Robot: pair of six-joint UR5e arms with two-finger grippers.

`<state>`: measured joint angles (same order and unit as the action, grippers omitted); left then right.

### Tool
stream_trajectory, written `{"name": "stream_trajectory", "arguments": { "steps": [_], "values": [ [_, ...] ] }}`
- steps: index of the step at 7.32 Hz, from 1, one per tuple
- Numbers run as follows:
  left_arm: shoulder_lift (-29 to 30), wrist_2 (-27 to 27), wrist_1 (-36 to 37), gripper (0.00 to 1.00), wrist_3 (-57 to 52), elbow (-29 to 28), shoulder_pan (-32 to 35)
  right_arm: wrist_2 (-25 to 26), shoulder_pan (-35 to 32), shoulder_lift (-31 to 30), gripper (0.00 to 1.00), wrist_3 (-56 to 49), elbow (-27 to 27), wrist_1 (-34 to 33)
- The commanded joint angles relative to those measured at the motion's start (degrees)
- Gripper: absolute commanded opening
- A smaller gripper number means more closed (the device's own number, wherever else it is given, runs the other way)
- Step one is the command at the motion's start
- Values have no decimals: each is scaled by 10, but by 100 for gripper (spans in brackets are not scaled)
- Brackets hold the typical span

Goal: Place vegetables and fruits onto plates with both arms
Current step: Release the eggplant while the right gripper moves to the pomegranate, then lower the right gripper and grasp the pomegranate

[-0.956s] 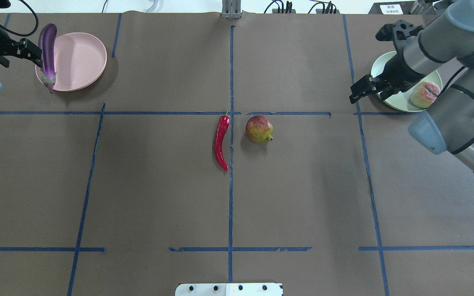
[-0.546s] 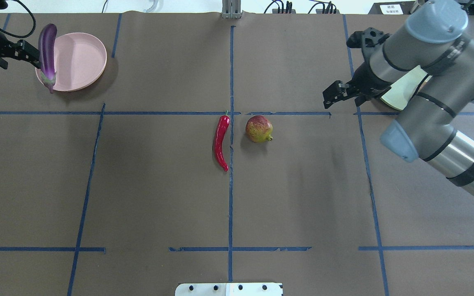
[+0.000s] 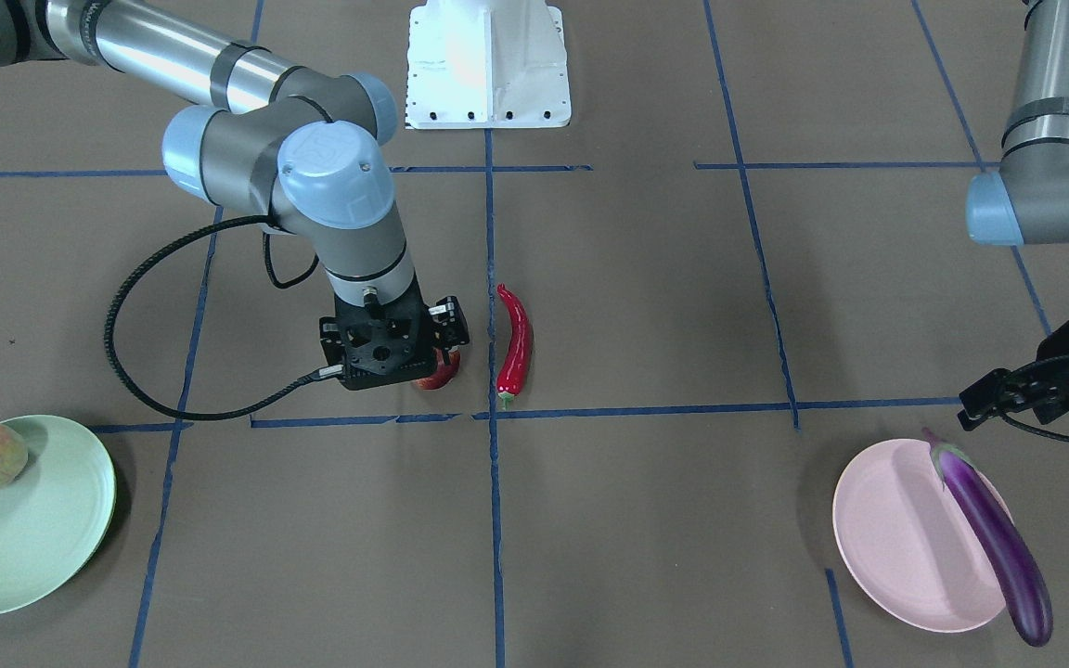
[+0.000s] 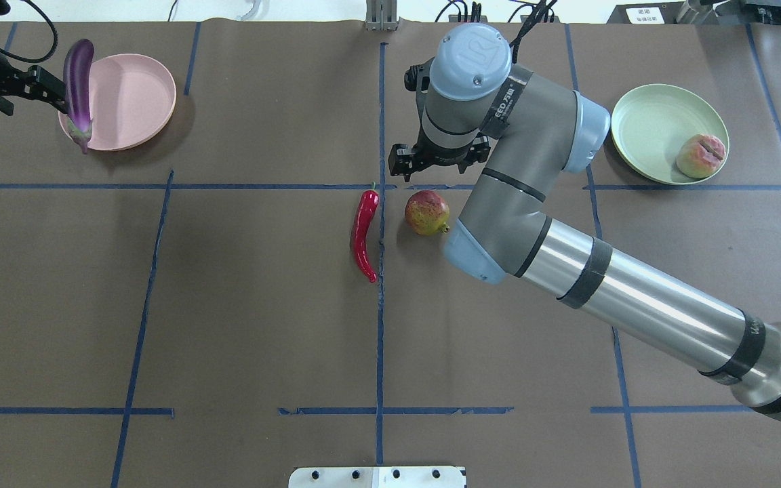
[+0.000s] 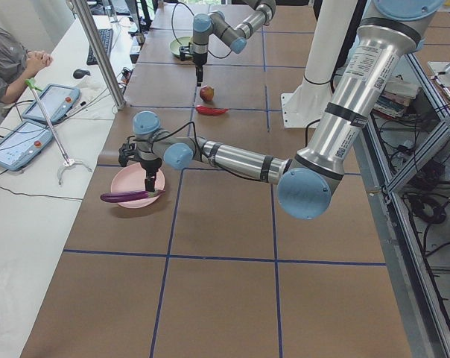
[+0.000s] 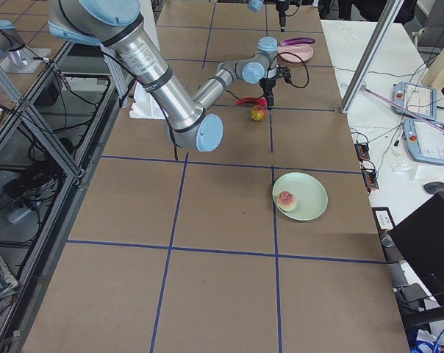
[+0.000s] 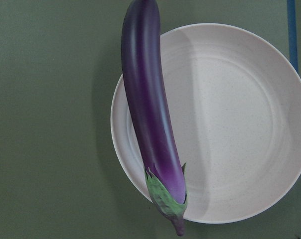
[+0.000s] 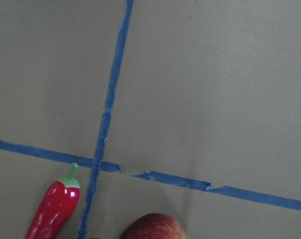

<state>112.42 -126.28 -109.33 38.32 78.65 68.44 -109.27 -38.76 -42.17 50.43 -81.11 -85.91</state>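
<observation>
Pomegranate [image 4: 426, 212] at frame centre lies just below right gripper [image 4: 438, 161], jaw state unclear; centre over it, avoiding neighbouring chili pepper [image 4: 363, 234], then descend.

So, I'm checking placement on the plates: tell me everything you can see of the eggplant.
The eggplant is long, slightly curved and glossy purple. It looks plastic, with a green cap and a small purple stem tip. It lies on its side across one edge of the pink plate, apparently resting on the rim, with both ends sticking out past it.
</observation>
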Motion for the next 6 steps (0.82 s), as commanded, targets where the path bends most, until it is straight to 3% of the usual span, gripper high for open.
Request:
{"name": "stream_trajectory", "arguments": {
  "steps": [1, 6],
  "values": [
    [-2, 1, 0, 100, 4, 0, -1, 13, 20, 9, 100, -61, 12, -1],
    [-2, 1, 0, 100, 4, 0, -2, 32, 46, 9, 100, -124, 57, -1]
  ]
}}
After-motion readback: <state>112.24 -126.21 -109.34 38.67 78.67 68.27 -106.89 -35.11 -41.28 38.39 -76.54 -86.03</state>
